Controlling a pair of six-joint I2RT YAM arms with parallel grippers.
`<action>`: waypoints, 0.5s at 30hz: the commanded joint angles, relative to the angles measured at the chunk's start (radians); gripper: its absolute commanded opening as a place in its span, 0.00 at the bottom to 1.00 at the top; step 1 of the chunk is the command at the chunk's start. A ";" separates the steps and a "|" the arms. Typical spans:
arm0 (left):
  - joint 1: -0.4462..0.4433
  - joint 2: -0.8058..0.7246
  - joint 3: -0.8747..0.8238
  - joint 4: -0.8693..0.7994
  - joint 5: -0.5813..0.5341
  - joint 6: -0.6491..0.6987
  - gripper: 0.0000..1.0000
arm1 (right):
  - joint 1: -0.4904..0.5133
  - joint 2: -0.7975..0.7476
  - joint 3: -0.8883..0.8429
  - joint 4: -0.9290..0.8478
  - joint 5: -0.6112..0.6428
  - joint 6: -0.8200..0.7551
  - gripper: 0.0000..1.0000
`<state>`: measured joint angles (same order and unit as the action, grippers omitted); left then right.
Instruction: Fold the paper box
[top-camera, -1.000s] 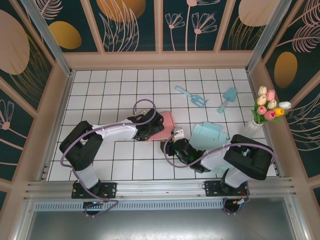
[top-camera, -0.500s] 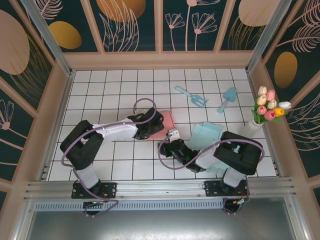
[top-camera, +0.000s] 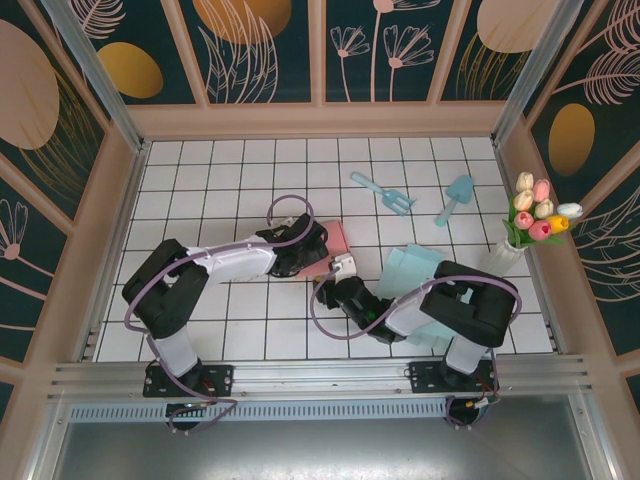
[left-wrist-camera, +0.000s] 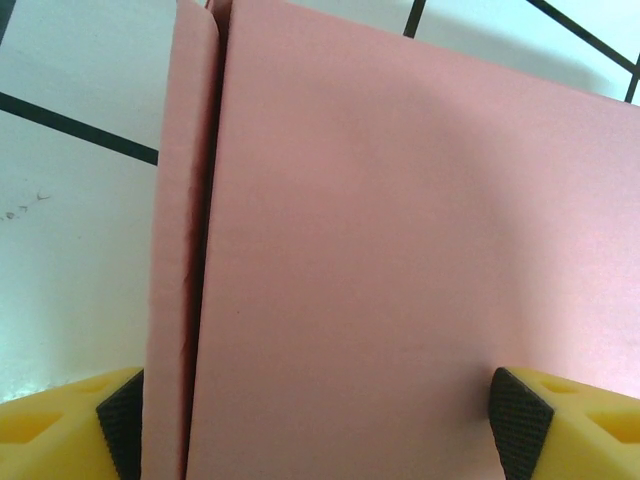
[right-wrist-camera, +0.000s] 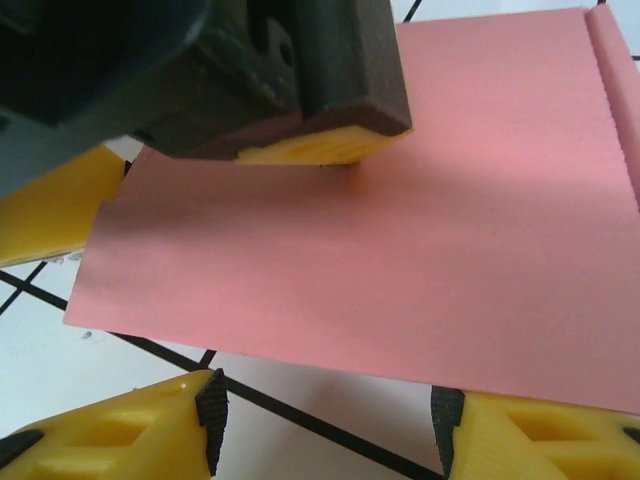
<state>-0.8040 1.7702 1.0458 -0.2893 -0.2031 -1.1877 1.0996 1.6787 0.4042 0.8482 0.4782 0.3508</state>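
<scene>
The paper box is a flat pink sheet (top-camera: 337, 237) on the white tiled table, with a folded flap along one side (left-wrist-camera: 175, 250). My left gripper (top-camera: 303, 257) is over it and open. One of its fingers (right-wrist-camera: 320, 150) rests on top of the pink sheet (right-wrist-camera: 420, 230), the other stands off the sheet's edge. In the left wrist view the pink sheet (left-wrist-camera: 400, 250) lies under the spread left gripper (left-wrist-camera: 320, 435). My right gripper (right-wrist-camera: 328, 425) is open, just short of the sheet's slightly raised near edge. It also appears from above as the right gripper (top-camera: 335, 273), close beside the left one.
A light blue paper box blank (top-camera: 415, 268) lies right of the pink one, partly under the right arm. A blue toy rake (top-camera: 382, 192) and shovel (top-camera: 457, 198) lie farther back. A vase of tulips (top-camera: 535, 222) stands at the right wall.
The right arm has moved only a little, its gripper still close to the pink sheet's near edge. The left gripper has stayed on the sheet.
</scene>
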 joint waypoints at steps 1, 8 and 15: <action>0.000 0.049 -0.018 -0.095 -0.009 0.037 0.86 | 0.004 -0.059 0.013 0.034 0.054 -0.025 0.59; 0.000 0.053 -0.021 -0.093 -0.018 0.044 0.86 | -0.010 -0.092 0.007 0.023 0.059 -0.038 0.58; 0.001 0.058 -0.020 -0.091 -0.021 0.051 0.86 | -0.017 -0.111 0.008 0.023 0.051 -0.046 0.58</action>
<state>-0.8040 1.7748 1.0470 -0.2691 -0.2214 -1.1732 1.0920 1.6215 0.4030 0.8066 0.4934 0.3344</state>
